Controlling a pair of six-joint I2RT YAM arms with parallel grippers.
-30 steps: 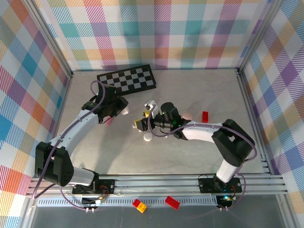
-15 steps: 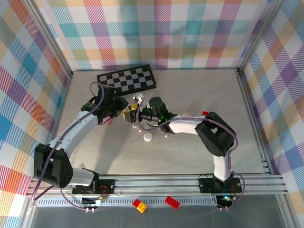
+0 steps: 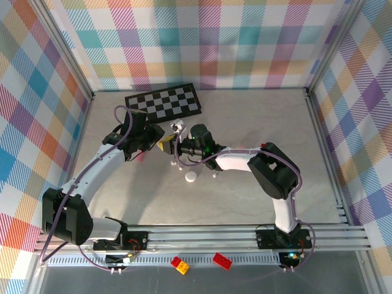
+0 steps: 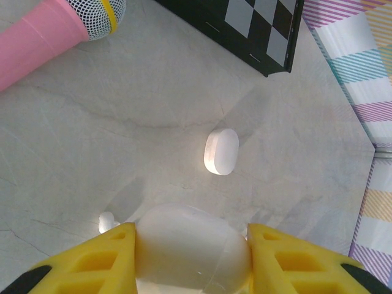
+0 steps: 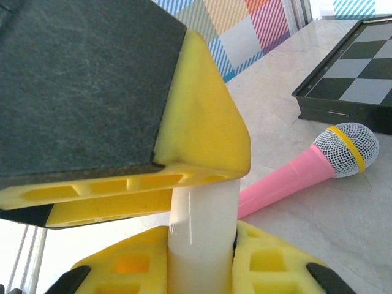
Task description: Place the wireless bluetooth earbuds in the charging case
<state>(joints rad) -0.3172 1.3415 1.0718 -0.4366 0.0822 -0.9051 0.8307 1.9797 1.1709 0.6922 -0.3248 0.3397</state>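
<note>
Since a second ago the right gripper (image 3: 166, 145) has swung from mid-table toward 10 o'clock and now sits tip to tip with the left gripper (image 4: 191, 244). Its fingers have drawn in from wide to a tight pinch, while the left arm has barely shifted. On the right wrist view the yellow fingers (image 5: 269, 263) clamp a slim white piece (image 5: 202, 208). It stands upright between them and runs up to the underside of one left finger. Whether that piece is an earbud or the edge of the case I cannot tell.

The left gripper is narrowed onto a white case (image 4: 184, 248), rounded like a pebble, held above the table (image 4: 122, 135). A tiny white earbud (image 4: 107, 220) lies on the table just at 9 o'clock of that case, partly behind a yellow finger. At 12 o'clock of the case a small white oval (image 4: 221, 151) lies flat, apart from it. A pink microphone (image 4: 49, 30) lies at 11 o'clock and a checkerboard (image 4: 263, 30) at 1 o'clock. From above, a second white case (image 3: 191, 177) rests loose at 5 o'clock of the two grippers
</note>
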